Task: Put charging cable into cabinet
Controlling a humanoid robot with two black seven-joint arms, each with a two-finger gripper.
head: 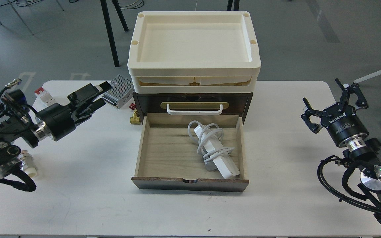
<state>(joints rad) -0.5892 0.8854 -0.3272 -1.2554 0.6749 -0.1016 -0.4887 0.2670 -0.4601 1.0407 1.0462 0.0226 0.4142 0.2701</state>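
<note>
The charging cable (213, 148), a white adapter block with white cord looped around it, lies in the right half of the pale wood drawer (164, 155), which is pulled out of the dark-brown cabinet (246, 99). The drawer above it has a white handle (194, 108) on a brass plate. Cream trays (193, 69) are stacked on top. My left gripper (100, 94) is open and empty, above the table left of the cabinet. My right gripper (334, 99) is open and empty at the far right.
A perforated grey metal power-supply box (118, 86) lies behind the left gripper. A small brass fitting (135, 118) with a red part sits by the cabinet's left side. A white block with a red top (46, 97) sits at the back left of the white table (276, 198).
</note>
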